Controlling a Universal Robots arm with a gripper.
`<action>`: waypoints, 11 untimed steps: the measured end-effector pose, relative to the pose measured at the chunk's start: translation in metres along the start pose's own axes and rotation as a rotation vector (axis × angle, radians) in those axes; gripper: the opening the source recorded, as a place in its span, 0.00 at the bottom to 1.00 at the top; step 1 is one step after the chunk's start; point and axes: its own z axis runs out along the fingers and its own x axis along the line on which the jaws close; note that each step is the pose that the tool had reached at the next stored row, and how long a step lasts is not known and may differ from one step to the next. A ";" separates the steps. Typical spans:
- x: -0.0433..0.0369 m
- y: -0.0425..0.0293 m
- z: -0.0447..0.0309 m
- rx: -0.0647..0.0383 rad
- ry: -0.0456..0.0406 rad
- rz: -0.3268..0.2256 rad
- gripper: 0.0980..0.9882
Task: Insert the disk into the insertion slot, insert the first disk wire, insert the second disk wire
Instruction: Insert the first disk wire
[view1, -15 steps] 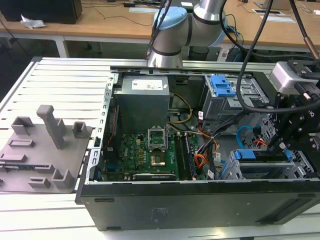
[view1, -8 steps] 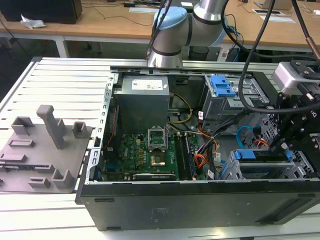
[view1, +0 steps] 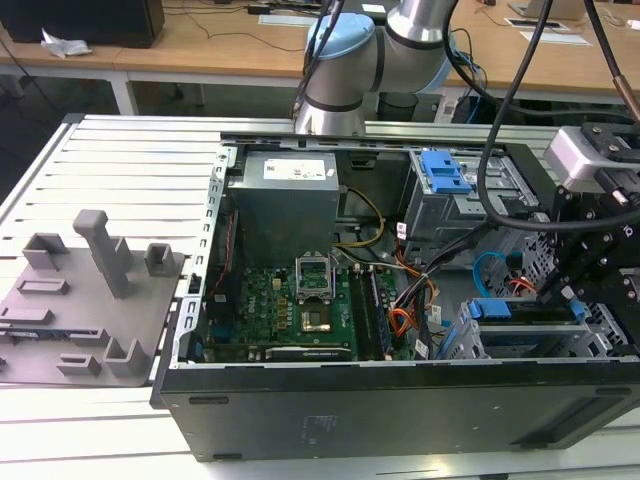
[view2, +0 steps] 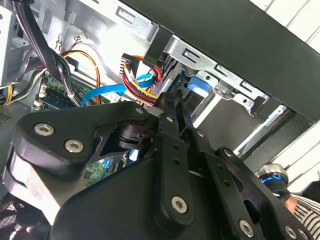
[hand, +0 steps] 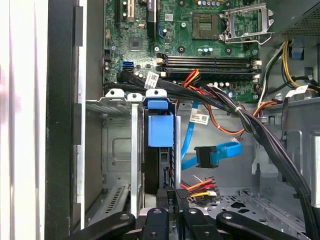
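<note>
Disk (hand: 160, 131), on edge in insertion slot (hand: 116, 150) (snug)

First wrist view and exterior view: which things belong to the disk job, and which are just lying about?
Job: disk, in the insertion slot; second disk wire; red-yellow wire bundle, probably the first wire.
Lying about: grey fixture plate; power supply; motherboard; blue-latched bay.

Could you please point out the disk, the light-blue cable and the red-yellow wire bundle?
disk (hand: 160, 131), first wrist view, on its blue carrier tab.
light-blue cable (hand: 231, 148), first wrist view, on the curved loop beside its plug.
red-yellow wire bundle (hand: 202, 185), first wrist view, on the wires near the black plug.
</note>
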 end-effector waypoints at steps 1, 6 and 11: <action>0.0001 0.0000 0.0004 0.000 0.0001 0.000 0.09; 0.0013 -0.0002 0.0032 0.000 0.0005 0.000 0.09; 0.0013 -0.0002 0.0035 0.000 0.0003 0.000 0.24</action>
